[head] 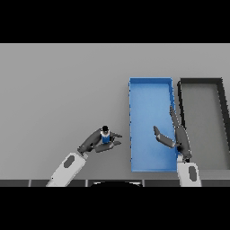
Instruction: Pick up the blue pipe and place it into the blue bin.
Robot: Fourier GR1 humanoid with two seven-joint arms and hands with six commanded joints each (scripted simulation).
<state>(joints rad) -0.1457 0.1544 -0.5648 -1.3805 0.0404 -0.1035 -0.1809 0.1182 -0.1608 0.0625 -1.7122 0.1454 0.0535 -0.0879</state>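
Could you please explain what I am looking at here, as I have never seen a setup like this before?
This is a single view from a humanoid robot's head, looking down at a grey table. Its two white and grey arms come in from the bottom edge. The left hand has its fingers curled round a small blue pipe, to the left of a blue bin. The right hand hangs open over that bin. Beside it, on the right, stands a dark bin.
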